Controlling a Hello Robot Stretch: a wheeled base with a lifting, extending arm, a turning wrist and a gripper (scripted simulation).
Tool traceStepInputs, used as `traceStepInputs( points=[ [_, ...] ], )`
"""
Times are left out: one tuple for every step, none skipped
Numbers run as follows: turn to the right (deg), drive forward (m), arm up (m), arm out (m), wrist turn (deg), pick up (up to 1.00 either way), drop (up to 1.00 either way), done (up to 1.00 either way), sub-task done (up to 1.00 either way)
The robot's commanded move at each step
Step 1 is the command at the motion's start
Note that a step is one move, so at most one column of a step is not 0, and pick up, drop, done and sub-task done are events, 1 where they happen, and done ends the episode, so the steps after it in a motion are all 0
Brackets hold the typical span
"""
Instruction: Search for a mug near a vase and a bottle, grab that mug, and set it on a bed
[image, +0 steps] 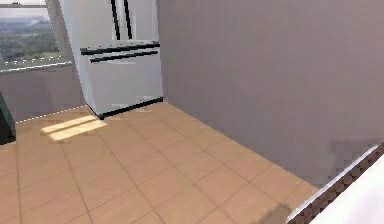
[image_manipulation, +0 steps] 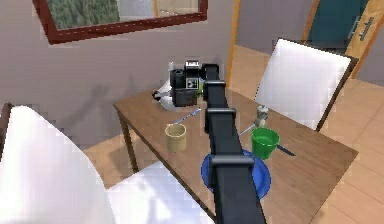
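Reaching over a crowded table with the mug unconfirmed

A wooden table (image_manipulation: 320, 160) spans the arm side view's middle, flanked by 2 white chairs (image_manipulation: 300, 80), 1 at lower left and 1 at upper right. The arm (image_manipulation: 225, 140) runs up from the bottom edge across a blue plate (image_manipulation: 262, 182). Right of it stands a green cup (image_manipulation: 265, 143); left of it, a tan cup (image_manipulation: 178, 138). Either may be the mug, and I cannot tell which. The gripper (image_manipulation: 170, 90) sits at upper centre beside a small white object (image_manipulation: 159, 95); whether it holds anything cannot be told. Risks, as I judge them: a sideways sweep of the arm could topple either cup or scrape the plate, and grabbing the wrong vessel would waste the carry to the bed.
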Motion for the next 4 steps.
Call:
traceStepInputs(
  points=[
    [0.0,0.00,-0.30,0.00,0.0,0.00,0.00,0.00,0.00],
    [0.0,0.00,0.00,0.00,0.0,1.00,0.00,0.00,0.00],
    [0.0,0.00,0.10,0.00,0.0,0.00,0.00,0.00,0.00],
    [0.0,0.00,0.26,0.00,0.0,0.00,0.00,0.00,0.00]
  ],
)
